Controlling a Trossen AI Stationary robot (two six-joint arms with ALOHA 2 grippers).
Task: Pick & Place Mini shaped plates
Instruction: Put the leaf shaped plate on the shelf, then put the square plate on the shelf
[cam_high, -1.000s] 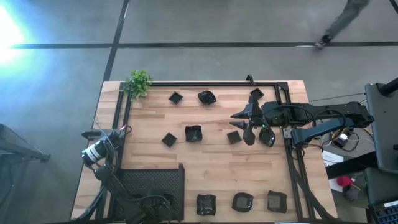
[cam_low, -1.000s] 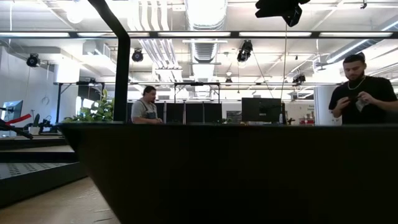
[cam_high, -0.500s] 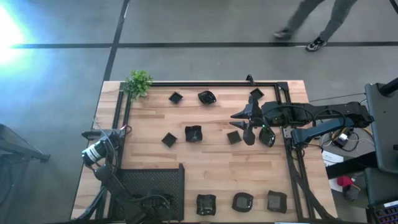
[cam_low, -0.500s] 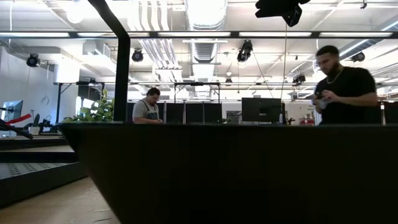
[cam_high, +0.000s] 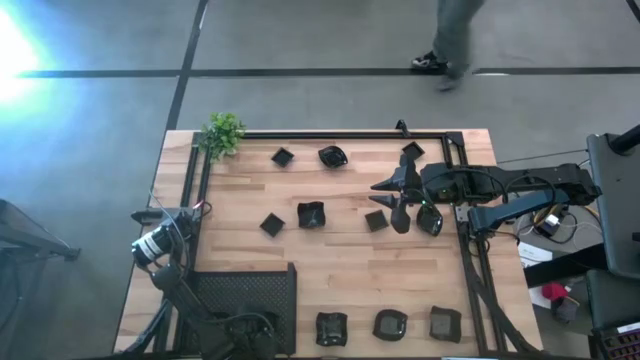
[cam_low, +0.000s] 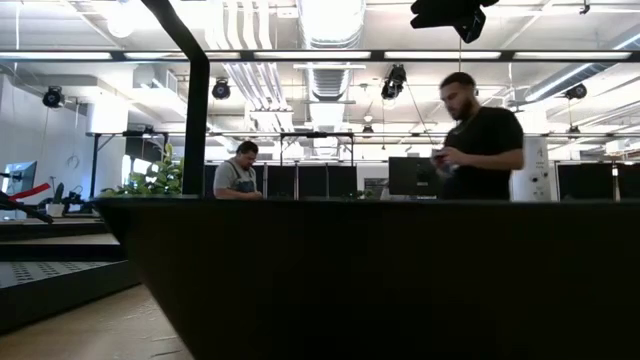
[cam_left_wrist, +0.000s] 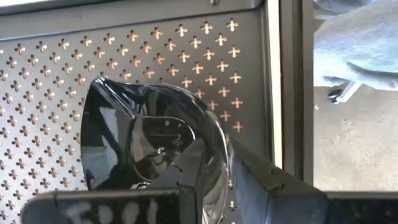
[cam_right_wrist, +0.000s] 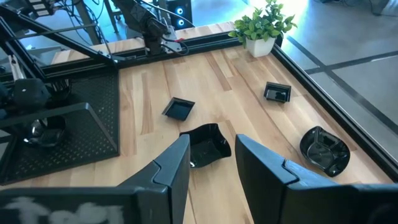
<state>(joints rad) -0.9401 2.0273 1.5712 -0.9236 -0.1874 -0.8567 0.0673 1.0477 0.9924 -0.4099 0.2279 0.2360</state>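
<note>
Several glossy dark mini plates lie flat on the wooden table (cam_high: 340, 260): some toward its far edge, such as a rounded one (cam_high: 333, 156), and three along the near edge (cam_high: 389, 324). My right gripper (cam_high: 376, 193) hovers open over the table's right half. Seen from the right wrist, its fingers (cam_right_wrist: 211, 163) point toward a wavy-edged plate (cam_right_wrist: 208, 146), apart from it. My left gripper (cam_left_wrist: 224, 171) is over the black mesh tray (cam_high: 245, 292) at the near left corner, letting go of one dark plate (cam_left_wrist: 149, 140). My left gripper has opened around the plate's rim (cam_left_wrist: 225, 149), one finger (cam_left_wrist: 189, 165) over the hollow face and the other finger (cam_left_wrist: 264, 180) outside it. The plate is seen hollow side up in front of the perforated tray floor (cam_left_wrist: 56, 81). Whether it touches the tray I cannot tell.
A small green plant (cam_high: 223, 132) stands at the far left corner. A black frame rail (cam_high: 350, 134) runs along the far and side edges. Bare wood lies between the middle plates and the near row. The low view is mostly blocked by a dark wall (cam_low: 380, 280); people move beyond it.
Neither arm nor any plate has moved. A person beyond the table's far edge has walked toward the left.
</note>
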